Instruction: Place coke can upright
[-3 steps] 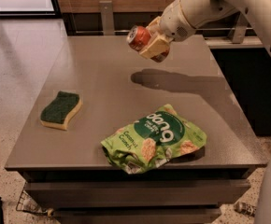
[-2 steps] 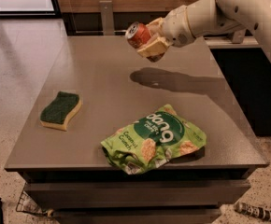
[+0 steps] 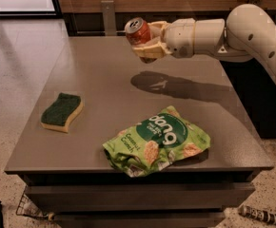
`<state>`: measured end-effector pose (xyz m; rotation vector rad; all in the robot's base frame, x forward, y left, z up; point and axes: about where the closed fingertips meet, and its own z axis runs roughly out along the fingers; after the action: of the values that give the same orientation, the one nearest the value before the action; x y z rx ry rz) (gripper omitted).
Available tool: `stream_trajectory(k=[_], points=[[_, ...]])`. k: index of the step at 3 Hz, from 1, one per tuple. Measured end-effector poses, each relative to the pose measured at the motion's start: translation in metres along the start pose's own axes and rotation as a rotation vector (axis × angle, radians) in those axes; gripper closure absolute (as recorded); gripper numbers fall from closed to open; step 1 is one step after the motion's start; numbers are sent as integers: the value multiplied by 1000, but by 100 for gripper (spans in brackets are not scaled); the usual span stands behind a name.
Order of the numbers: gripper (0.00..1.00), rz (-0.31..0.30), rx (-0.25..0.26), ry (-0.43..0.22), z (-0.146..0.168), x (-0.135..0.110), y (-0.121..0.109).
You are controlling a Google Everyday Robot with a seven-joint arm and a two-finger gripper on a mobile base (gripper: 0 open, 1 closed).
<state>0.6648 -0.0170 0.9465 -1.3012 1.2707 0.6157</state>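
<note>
The coke can [image 3: 137, 31], red-orange with a silver top and pull tab, is held in my gripper [image 3: 147, 41] well above the far middle of the grey table [image 3: 104, 84]. The can is tilted, its top facing up and to the left. My gripper is shut on the can, its cream fingers [image 3: 150, 51] wrapped around the can's lower side. The white arm [image 3: 233, 30] reaches in from the right. Its shadow [image 3: 171, 85] lies on the table below.
A green sponge with a yellow base [image 3: 61, 112] lies at the table's left. A crumpled green snack bag [image 3: 157, 140] lies near the front edge. A dark mat lies on the floor right of the table. A wooden wall runs behind.
The arm has turned more level and carried the can a little to the left. The can's top now faces more upward. The sponge and bag have not moved.
</note>
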Motion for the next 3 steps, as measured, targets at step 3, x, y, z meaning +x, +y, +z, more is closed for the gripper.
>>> stream_trajectory(k=[3], points=[[100, 48, -45, -98, 17, -6, 13]])
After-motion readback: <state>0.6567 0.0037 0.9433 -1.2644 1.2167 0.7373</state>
